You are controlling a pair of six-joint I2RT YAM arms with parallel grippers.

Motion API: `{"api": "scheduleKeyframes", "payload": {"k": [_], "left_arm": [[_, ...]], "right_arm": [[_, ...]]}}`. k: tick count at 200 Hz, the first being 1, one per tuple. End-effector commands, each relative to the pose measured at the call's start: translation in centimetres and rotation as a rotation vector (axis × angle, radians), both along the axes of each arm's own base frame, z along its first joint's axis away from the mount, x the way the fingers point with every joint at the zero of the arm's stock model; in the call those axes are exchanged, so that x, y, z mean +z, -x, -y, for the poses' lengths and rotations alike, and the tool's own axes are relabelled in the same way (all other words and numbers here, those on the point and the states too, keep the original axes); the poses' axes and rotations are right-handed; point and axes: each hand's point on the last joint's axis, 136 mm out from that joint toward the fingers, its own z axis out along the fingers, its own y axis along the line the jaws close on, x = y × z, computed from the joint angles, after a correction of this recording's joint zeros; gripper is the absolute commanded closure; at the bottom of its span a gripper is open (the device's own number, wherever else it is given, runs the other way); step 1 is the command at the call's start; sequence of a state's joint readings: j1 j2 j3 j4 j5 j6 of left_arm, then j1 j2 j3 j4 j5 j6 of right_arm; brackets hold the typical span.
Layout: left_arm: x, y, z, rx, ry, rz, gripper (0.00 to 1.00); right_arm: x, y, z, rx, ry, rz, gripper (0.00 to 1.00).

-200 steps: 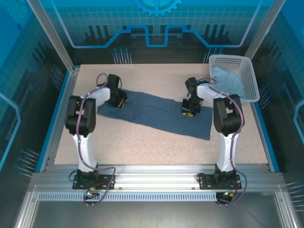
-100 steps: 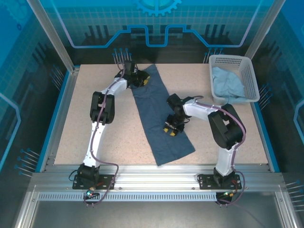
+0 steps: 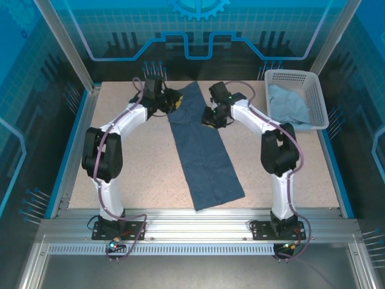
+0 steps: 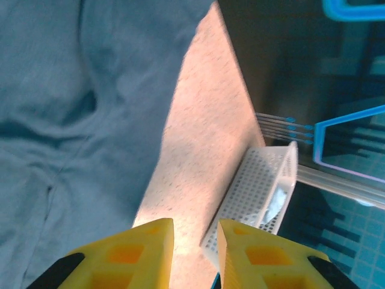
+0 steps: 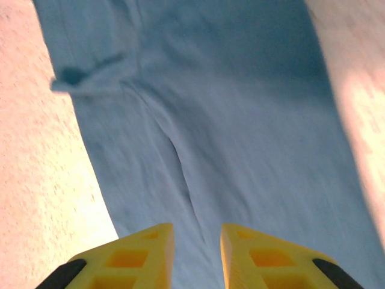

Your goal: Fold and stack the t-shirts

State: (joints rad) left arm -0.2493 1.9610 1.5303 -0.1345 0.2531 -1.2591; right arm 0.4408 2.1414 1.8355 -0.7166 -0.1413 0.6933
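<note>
Right jaws moved farther along dark t-shirt (image 3: 204, 150).

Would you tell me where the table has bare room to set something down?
The widest bare patch of table lies between the left arm and the dark shirt. A narrower strip runs between the shirt and the right arm, another right of that arm, nearer than the basket. The far middle is crowded: both arms reach the shirt's end there.

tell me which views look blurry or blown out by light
top external: sharp and evenly lit, with a blue cast from the enclosure walls; left wrist: the bare table strip glares pinkish-white, the basket looks soft; right wrist: the dark t-shirt is smeared soft, the table bright at both edges
</note>
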Motion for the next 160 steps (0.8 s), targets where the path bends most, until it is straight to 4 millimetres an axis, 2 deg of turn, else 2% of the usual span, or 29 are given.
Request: {"api": "scheduleKeyframes", "payload": {"k": [1,2,10,12,15,29,50,66,84,106,129,160], "left_arm": [[-7.2,1.2,0.9,0.055,0.001,-0.158,0.73],[-7.3,1.2,0.9,0.056,0.000,-0.161,0.73],[-8.6,1.3,0.8,0.063,-0.016,-0.186,0.73],[-8.7,1.2,0.8,0.065,-0.017,-0.189,0.73],[-9.2,1.2,0.8,0.067,-0.024,-0.194,0.73],[-11.1,1.1,0.6,0.077,-0.045,-0.226,0.74],[-14.1,1.0,0.6,0.070,-0.065,-0.283,0.74],[-15.4,0.8,0.7,0.051,-0.077,-0.297,0.75],[-16.0,0.0,0.7,0.010,-0.119,-0.295,0.74],[-16.8,-1.8,1.3,-0.039,-0.118,-0.279,0.74],[-17.0,-3.9,2.6,-0.077,-0.101,-0.255,0.74],[-16.6,-5.6,2.7,-0.067,-0.095,-0.232,0.74]], "right_arm": [[-2.1,-2.7,-1.0,0.126,-0.008,0.033,0.74],[-2.5,-2.8,-1.0,0.126,-0.006,0.029,0.74],[-2.0,-3.7,-1.3,0.133,-0.022,0.046,0.74],[-3.0,-3.8,-1.3,0.134,-0.019,0.031,0.74],[-3.4,-4.1,-1.4,0.136,-0.022,0.026,0.74],[-4.7,-5.0,-1.3,0.119,-0.024,0.000,0.74],[-7.3,-5.3,-0.3,0.073,-0.003,-0.079,0.74],[-8.7,-5.1,1.2,0.005,0.016,-0.141,0.74],[-10.0,-4.6,3.4,-0.098,0.040,-0.221,0.74],[-10.1,-4.6,5.2,-0.206,0.016,-0.244,0.73],[-9.9,-5.0,6.2,-0.262,-0.003,-0.259,0.73],[-10.3,-5.0,7.1,-0.309,-0.005,-0.293,0.73]]}}
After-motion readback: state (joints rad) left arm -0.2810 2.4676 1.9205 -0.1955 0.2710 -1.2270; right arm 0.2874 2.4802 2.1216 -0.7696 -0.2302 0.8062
